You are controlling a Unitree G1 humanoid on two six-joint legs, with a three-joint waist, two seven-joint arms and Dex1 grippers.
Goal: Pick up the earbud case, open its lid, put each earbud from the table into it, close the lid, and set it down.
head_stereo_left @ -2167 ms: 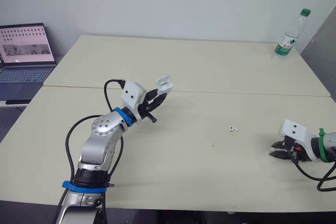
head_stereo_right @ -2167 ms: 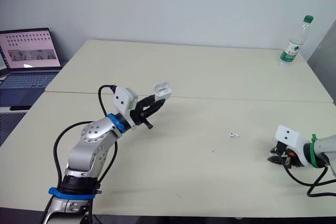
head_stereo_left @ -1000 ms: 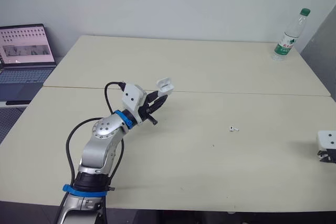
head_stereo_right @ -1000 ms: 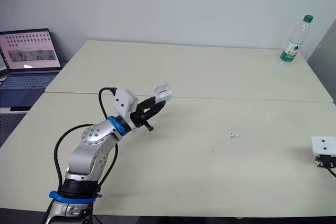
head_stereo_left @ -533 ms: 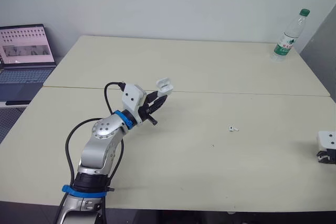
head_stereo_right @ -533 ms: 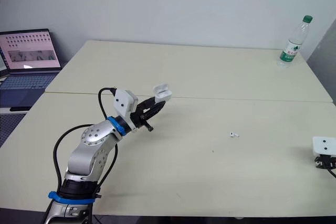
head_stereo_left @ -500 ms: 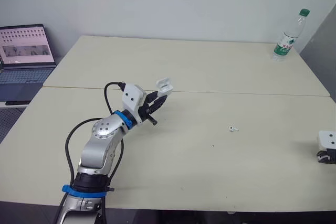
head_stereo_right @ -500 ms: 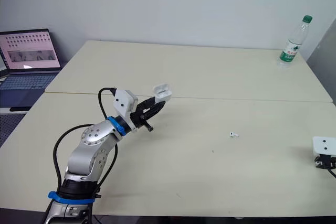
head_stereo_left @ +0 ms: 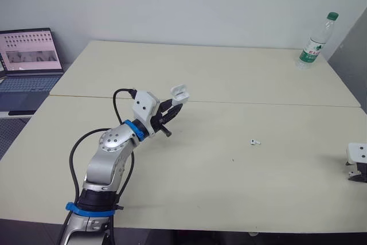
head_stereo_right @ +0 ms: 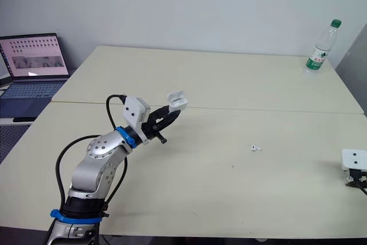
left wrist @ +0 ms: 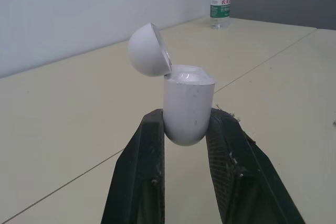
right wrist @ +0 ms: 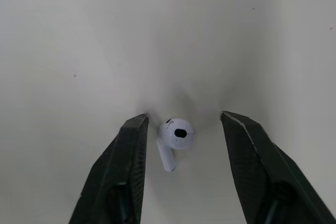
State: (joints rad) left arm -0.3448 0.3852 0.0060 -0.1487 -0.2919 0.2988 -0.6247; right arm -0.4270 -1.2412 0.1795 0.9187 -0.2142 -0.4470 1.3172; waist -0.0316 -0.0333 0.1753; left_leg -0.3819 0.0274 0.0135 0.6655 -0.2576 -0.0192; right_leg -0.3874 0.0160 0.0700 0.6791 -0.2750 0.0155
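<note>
My left gripper (head_stereo_left: 174,107) is shut on the white earbud case (left wrist: 186,103), held upright above the table's middle with its lid (left wrist: 149,50) flipped open. One white earbud (head_stereo_left: 255,140) lies on the table right of centre. At the table's right edge my right gripper (right wrist: 181,124) stands open over the table, a second white earbud (right wrist: 174,135) lying between its fingers (right wrist: 130,153) without touching them. In the head views the right gripper's white wrist block (head_stereo_left: 358,154) shows at the frame's right edge.
A plastic water bottle (head_stereo_left: 313,42) stands at the table's far right corner. A laptop (head_stereo_left: 27,56) sits open on a separate surface to the left. A seam (head_stereo_left: 258,102) runs across the table between the near and far halves.
The right arm has pulled back from near the table's middle-right to the right edge. The left gripper keeps holding the open case in about the same place.
</note>
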